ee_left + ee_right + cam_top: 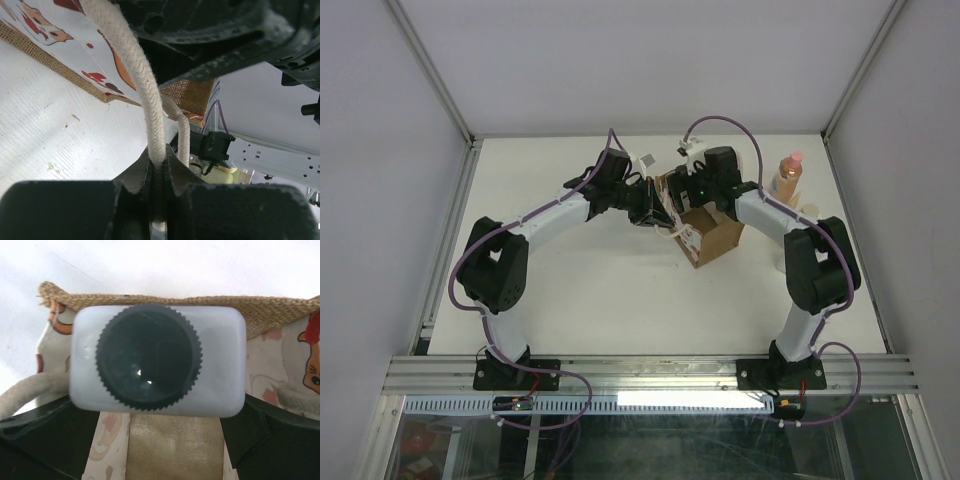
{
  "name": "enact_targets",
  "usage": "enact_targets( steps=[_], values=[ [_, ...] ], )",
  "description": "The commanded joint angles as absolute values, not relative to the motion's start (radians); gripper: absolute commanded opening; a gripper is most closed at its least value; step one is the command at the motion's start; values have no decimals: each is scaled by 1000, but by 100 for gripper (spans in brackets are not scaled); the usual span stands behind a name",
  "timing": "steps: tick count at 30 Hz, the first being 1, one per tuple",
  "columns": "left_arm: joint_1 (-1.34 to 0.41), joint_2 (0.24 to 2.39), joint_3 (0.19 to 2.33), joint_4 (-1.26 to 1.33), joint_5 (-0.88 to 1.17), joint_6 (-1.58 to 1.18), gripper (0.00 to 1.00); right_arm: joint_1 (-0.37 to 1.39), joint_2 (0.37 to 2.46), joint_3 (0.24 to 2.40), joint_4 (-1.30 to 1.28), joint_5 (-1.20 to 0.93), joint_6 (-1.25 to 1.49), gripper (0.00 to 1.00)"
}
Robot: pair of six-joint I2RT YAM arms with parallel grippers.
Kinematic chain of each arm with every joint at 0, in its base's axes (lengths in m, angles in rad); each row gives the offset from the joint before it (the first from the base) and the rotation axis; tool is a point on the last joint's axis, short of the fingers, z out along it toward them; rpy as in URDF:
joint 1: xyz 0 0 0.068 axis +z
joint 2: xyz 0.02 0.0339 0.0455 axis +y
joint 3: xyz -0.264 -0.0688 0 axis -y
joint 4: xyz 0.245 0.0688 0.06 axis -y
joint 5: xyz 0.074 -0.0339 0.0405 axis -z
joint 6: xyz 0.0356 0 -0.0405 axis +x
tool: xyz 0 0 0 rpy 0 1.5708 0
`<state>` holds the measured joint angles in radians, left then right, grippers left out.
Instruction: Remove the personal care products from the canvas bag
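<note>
Handle [149,100] sits pinched in left claw [159,172]; right claw [157,425] grips white bottle [157,357] beside canvas bag [270,307] rim.

We count two bottles, one bag, two arms.
We see one boxy brown canvas bag [715,240], one slim peach-orange bottle with a pink cap [788,175], one white squarish bottle with a dark ribbed cap [157,362], and two white-and-black robot arms: left arm [555,215], right arm [770,215].

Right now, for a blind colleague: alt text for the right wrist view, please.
A white bottle with a dark ribbed cap, seen from above, sits between two black gripper fingers over a burlap bag with a cat-print lining; a cream rope handle curls at left.
</note>
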<state>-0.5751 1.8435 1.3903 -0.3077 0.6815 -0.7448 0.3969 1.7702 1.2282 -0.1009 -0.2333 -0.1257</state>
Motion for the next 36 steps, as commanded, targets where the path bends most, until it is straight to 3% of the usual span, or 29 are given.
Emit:
enact_targets(
  steps=[1,15,20,29,32,34,36],
  values=[
    [-579,1780,1378,-302,692,-736,0,408,1786,1264,8,-195,-149,93],
    [-578,1773,1370,-302,691,-727,0,423,1814,1228,164,-227,-198,92],
    [-578,1774,1371,-304,688,-728,0,423,1816,1246,142,-200,-211,82],
    [-578,1793,1388,-305,683,-732,0,423,1734,1265,80,-224,-181,31],
    [-578,1790,1386,-304,675,-736,0,423,1696,1287,45,-217,-145,20],
    [-578,1790,1384,-304,669,-736,0,423,1677,1309,18,-205,-106,2],
    [-578,1791,1381,-301,665,-739,0,422,1660,1327,-8,-186,-55,0]
  ],
)
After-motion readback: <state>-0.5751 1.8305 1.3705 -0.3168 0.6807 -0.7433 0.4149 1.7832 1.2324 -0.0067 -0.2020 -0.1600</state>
